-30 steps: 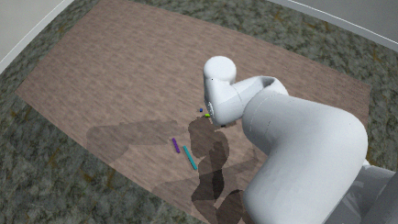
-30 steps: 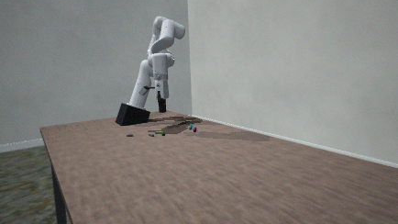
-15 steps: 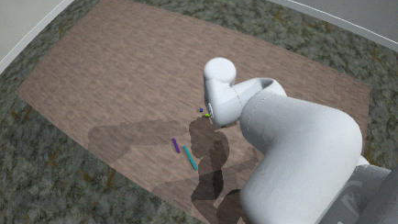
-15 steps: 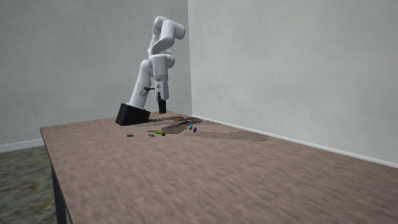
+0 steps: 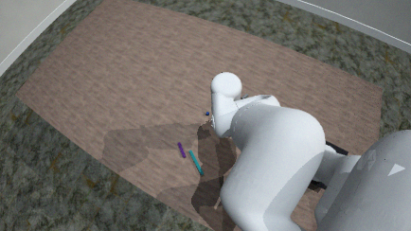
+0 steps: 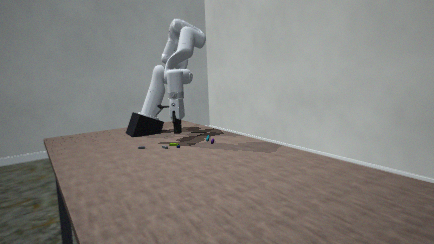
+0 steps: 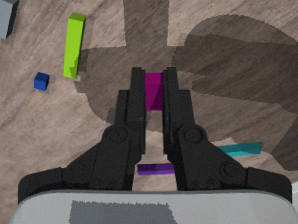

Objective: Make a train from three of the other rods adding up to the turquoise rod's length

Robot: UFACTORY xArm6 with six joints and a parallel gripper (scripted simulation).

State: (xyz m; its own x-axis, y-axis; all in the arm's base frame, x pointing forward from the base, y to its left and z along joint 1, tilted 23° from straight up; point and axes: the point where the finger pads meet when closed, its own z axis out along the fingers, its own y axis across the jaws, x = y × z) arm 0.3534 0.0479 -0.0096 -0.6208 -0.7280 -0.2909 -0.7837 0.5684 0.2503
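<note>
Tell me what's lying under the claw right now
In the wrist view, the claw is shut on the magenta rod. On the table below lie the purple rod and turquoise rod, each partly hidden behind the fingers.

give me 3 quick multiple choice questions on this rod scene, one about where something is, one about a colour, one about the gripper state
1. In the wrist view, where does the blue rod lie relative to the lime rod?
A. to its left, apart from it
B. stacked on top of it
C. to its right, touching it

2. What colour is the rod between the gripper's fingers?
A. orange
B. magenta
C. red

3. What state is the gripper in?
A. wide open with nothing in it
B. shut on a rod
C. fully shut on nothing

Answers:
1. A: bare table shows between the blue rod and the lime rod, with the blue one nearer the left edge.
2. B: the magenta rod shows in the gap between the black fingers.
3. B: the fingers stand close on either side of the magenta rod, gripping it.
</note>
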